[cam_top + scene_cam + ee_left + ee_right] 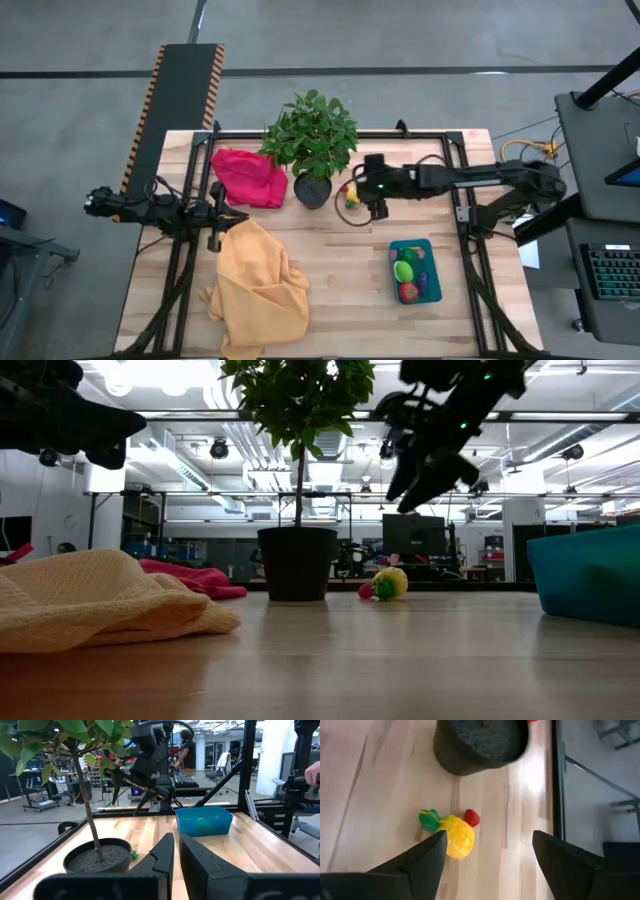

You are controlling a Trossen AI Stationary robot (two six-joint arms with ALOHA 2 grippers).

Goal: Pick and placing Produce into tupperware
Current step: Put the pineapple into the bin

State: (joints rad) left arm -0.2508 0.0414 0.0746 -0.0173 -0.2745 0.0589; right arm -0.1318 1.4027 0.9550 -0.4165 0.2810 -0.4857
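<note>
A yellow toy fruit with a green leafy top [452, 836] lies on the table beside a small red piece [471, 817], close to the black plant pot [480, 742]. My right gripper [490, 847] hangs open above the yellow fruit, touching nothing; the low view shows that gripper [420, 470] well above the fruit [388, 584]. The teal tupperware [415, 270] stands nearer the near edge and holds green, red and other produce. My left gripper [176, 847] waits at the table's left, its fingers nearly together, holding nothing.
The potted plant [312, 140] stands at the far middle. A red cloth [248, 176] lies to the plant's left, and a yellow cloth [258, 285] is bunched on the near left. Bare wood [350, 260] lies between the yellow cloth and the tupperware. People show in the room beyond.
</note>
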